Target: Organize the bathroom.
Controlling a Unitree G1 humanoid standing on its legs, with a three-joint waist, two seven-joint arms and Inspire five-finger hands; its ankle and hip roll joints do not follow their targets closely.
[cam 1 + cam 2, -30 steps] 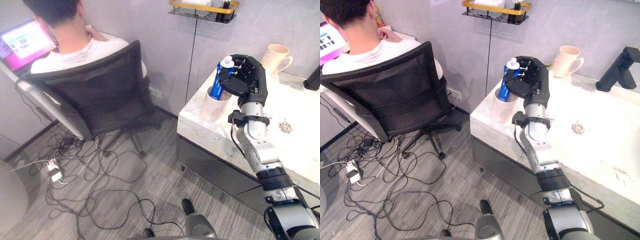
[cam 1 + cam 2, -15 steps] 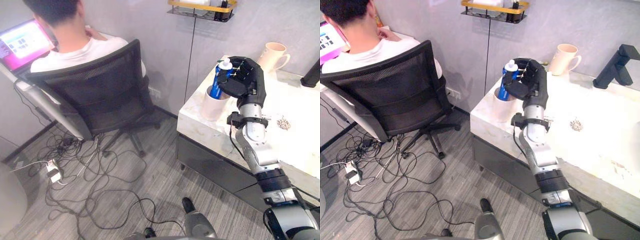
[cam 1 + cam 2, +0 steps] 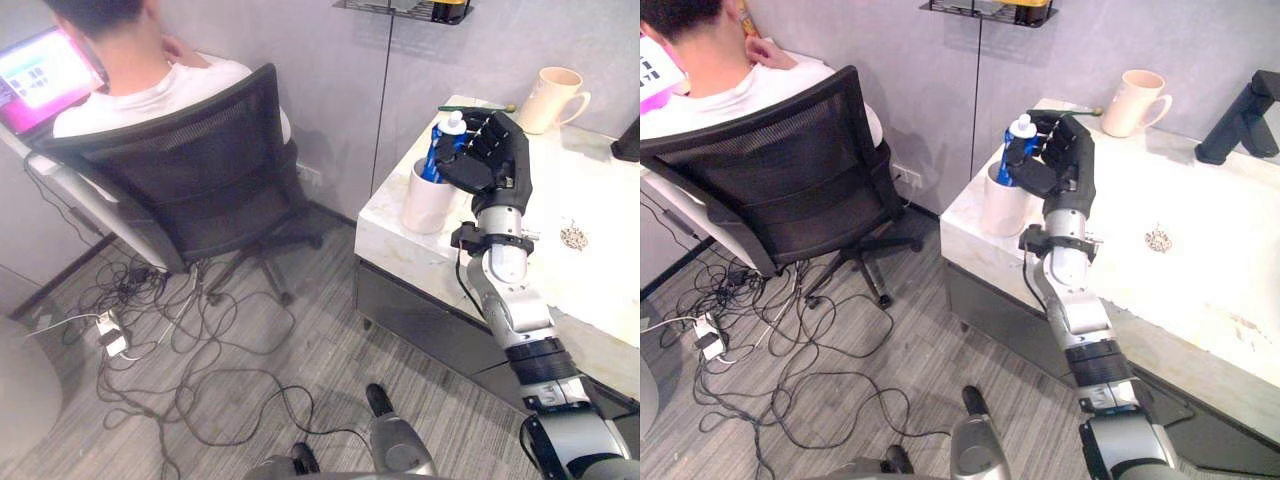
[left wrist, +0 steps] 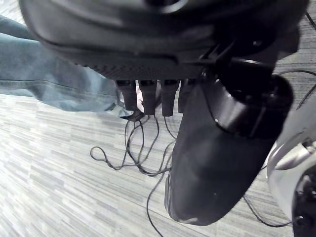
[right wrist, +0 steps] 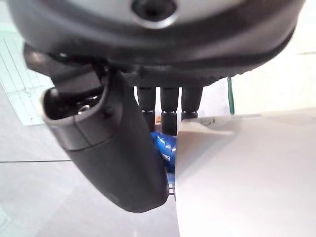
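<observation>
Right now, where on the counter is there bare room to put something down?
The widest bare patch of counter lies between the mug, the small metal clump and the tap. The left corner is crowded: the cup with its blue tube, and the right hand curled round the tube.

A white cup (image 3: 428, 203), a cream mug (image 3: 556, 98) and a small shiny thing (image 3: 573, 236) are carried by the pale marble counter (image 3: 600, 290).
</observation>
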